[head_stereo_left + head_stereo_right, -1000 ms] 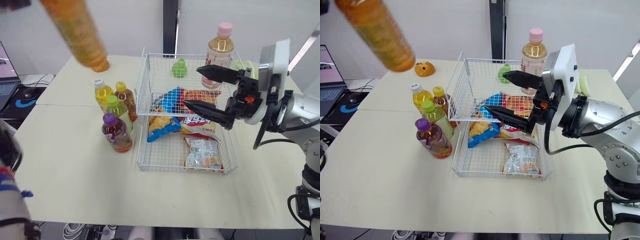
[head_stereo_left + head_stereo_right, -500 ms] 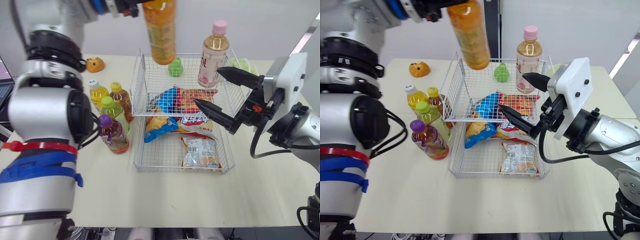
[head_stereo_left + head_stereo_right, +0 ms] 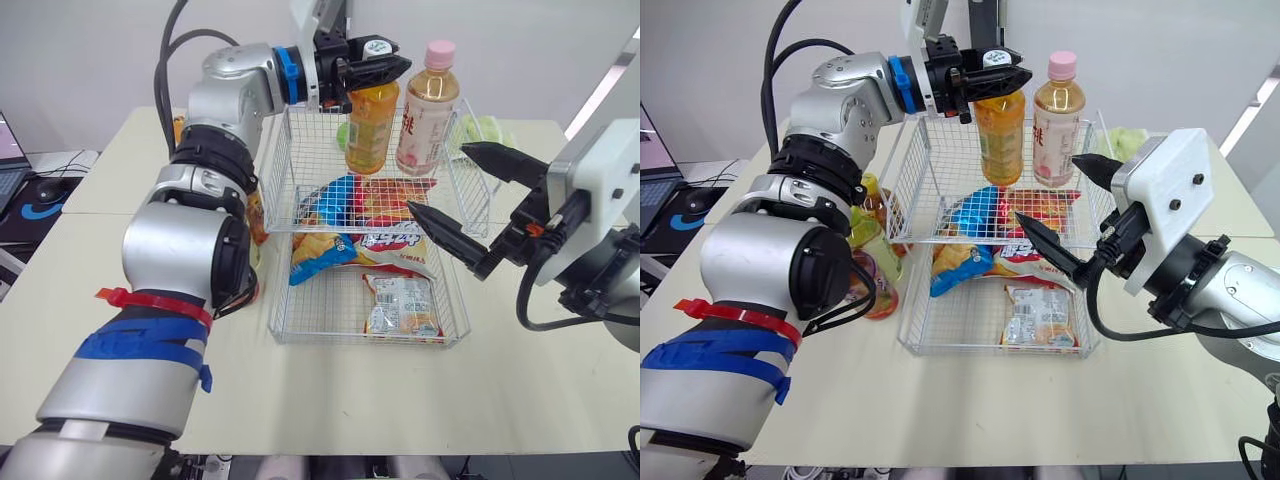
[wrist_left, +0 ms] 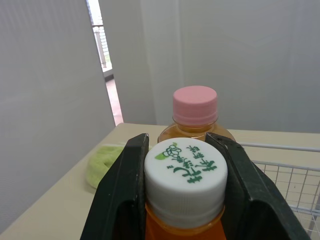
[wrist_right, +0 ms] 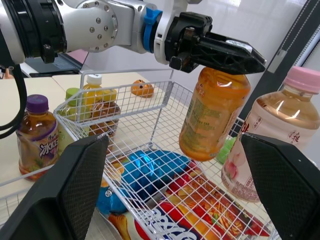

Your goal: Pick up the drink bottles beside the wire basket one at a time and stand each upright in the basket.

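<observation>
Bottle (image 3: 370,130) in L pincer (image 4: 179,145), approx. upright

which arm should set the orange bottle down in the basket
Left. The left gripper is shut on the orange bottle at its cap, holding it upright over the basket beside the pink-capped bottle. The right gripper is open and empty.

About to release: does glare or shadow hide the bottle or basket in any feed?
Left wrist view: bright window strip behind, but the cap of the orange bottle reads plainly. Right wrist view: small highlights on the orange bottle, nothing hidden. Left eye view: even light on the wire basket, no hard shadows.
</observation>
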{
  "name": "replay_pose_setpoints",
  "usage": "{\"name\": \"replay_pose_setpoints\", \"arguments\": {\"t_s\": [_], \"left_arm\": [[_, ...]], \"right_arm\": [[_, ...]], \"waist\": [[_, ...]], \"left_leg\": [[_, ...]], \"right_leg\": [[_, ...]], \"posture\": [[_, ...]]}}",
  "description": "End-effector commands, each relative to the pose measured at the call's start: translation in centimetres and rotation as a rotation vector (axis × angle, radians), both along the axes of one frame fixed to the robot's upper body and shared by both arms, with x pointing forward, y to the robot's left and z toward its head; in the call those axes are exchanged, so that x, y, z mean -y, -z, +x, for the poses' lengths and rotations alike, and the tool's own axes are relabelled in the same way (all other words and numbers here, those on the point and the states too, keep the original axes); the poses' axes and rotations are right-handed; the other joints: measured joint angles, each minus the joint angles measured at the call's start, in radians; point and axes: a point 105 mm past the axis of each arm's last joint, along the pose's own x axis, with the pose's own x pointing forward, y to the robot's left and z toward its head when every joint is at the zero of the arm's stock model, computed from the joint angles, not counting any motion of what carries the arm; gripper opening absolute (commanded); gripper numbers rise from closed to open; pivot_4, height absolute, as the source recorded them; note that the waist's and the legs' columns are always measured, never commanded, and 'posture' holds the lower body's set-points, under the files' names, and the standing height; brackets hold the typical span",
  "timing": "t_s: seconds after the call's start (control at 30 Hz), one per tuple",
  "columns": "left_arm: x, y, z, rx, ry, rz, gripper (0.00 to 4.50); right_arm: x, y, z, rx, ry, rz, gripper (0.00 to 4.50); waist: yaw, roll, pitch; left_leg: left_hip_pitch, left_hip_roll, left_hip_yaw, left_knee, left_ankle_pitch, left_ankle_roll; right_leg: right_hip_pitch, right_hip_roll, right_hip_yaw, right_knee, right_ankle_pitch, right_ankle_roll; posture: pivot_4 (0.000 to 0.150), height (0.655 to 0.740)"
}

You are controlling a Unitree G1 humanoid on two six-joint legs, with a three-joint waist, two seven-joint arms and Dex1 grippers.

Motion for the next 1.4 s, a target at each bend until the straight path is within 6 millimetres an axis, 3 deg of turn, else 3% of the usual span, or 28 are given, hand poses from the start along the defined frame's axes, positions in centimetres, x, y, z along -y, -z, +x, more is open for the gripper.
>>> {"name": "replay_pose_setpoints", "arguments": {"t_s": [0.03,0.27,0.5,0.6,0.8,1.0,1.07,1.1,1.13,1.23,1.3,1.4], "left_arm": [[0.6,-2.1,-0.7,0.054,0.02,-0.064,1.38],[0.9,-1.8,-0.6,0.039,0.02,-0.089,1.38],[0.3,-1.6,-0.6,0.04,0.03,-0.085,3.5],[-1.2,-2.4,-0.4,0.05,-0.006,-0.108,4.44],[-7.4,-4.2,-0.1,0.067,-0.134,-0.168,4.47],[-19.1,-4.3,-0.8,0.131,-0.491,-0.23,4.47],[-24.2,-2.8,-2.0,0.148,-0.661,-0.236,4.47],[-25.7,-2.2,-2.5,0.155,-0.716,-0.236,4.47],[-28.3,-0.1,-3.3,0.148,-0.817,-0.205,4.47],[-32.8,5.2,-6.5,0.087,-0.983,-0.185,4.47],[-34.5,9.0,-9.2,0.049,-1.072,-0.173,4.47],[-34.6,14.3,-13.7,-0.051,-1.148,-0.194,4.47]], "right_arm": [[0.0,-1.1,-0.8,0.057,0.0,0.017,4.5],[0.1,-1.3,-1.0,0.049,0.006,0.018,4.5],[0.1,-1.4,-1.1,0.041,-0.003,0.017,4.5],[0.0,-1.4,-1.1,0.036,-0.02,0.017,4.5],[-0.5,-1.2,-1.0,0.017,-0.09,0.016,4.5],[-2.1,-1.2,-0.6,-0.002,-0.263,0.022,4.5],[-2.8,-1.2,-0.5,-0.007,-0.332,0.021,4.5],[-3.0,-1.2,-0.4,-0.007,-0.354,0.02,4.5],[-3.4,-1.2,-0.4,-0.015,-0.397,0.026,4.5],[-4.3,-1.2,-0.2,-0.016,-0.483,0.033,4.5],[-4.8,-1.3,-0.2,-0.029,-0.55,0.058,4.5],[-5.5,-1.6,-0.1,-0.033,-0.625,0.074,4.5]], "waist": [[0.001,0.0,0.0],[0.001,0.0,0.0],[0.001,0.0,0.0],[0.0,0.0,0.0],[-0.01,0.0,0.0],[-0.011,0.0,0.0],[-0.015,0.002,-0.001],[-0.018,0.002,-0.001],[-0.018,0.002,-0.001],[-0.027,0.003,-0.003],[-0.026,0.003,-0.003],[-0.022,0.003,-0.003]], "left_leg": [[0.0,0.0,0.0,0.0,0.0,0.0],[0.0,0.0,0.0,0.0,0.0,0.0],[0.0,0.0,0.0,0.0,0.0,0.0],[0.0,0.0,0.0,0.0,0.0,0.0],[0.003,0.001,0.001,-0.001,0.0,0.0],[0.005,0.001,0.002,0.0,0.0,0.0],[0.005,0.001,0.002,0.001,0.001,0.0],[0.006,0.001,0.002,0.0,0.001,0.0],[0.006,0.001,0.002,0.0,0.001,0.0],[0.007,0.001,0.001,0.0,0.001,0.0],[0.006,0.001,0.001,0.001,0.001,0.0],[0.006,0.001,0.001,0.0,0.0,0.0]], "right_leg": [[0.0,0.0,0.0,0.0,0.0,0.0],[0.0,0.0,0.0,0.0,0.0,0.0],[0.001,0.0,0.0,0.0,0.0,0.0],[0.001,0.0,0.0,0.001,0.0,0.0],[0.001,0.001,0.001,0.003,0.0,0.0],[0.001,0.001,0.002,0.006,0.0,0.0],[0.001,0.001,0.002,0.006,0.0,0.0],[0.001,0.001,0.003,0.006,0.0,0.0],[0.001,0.001,0.003,0.007,0.0,0.0],[0.002,0.0,0.003,0.007,0.0,0.0],[0.002,0.0,0.002,0.006,0.0,0.0],[0.004,-0.001,0.002,0.001,0.0,0.0]], "posture": [[0.15,0.74],[0.15,0.74],[0.15,0.74],[0.15,0.74],[0.15,0.74],[0.15,0.74],[0.15,0.74],[0.15,0.74],[0.15,0.74],[0.15,0.74],[0.15,0.74],[0.15,0.74]]}}
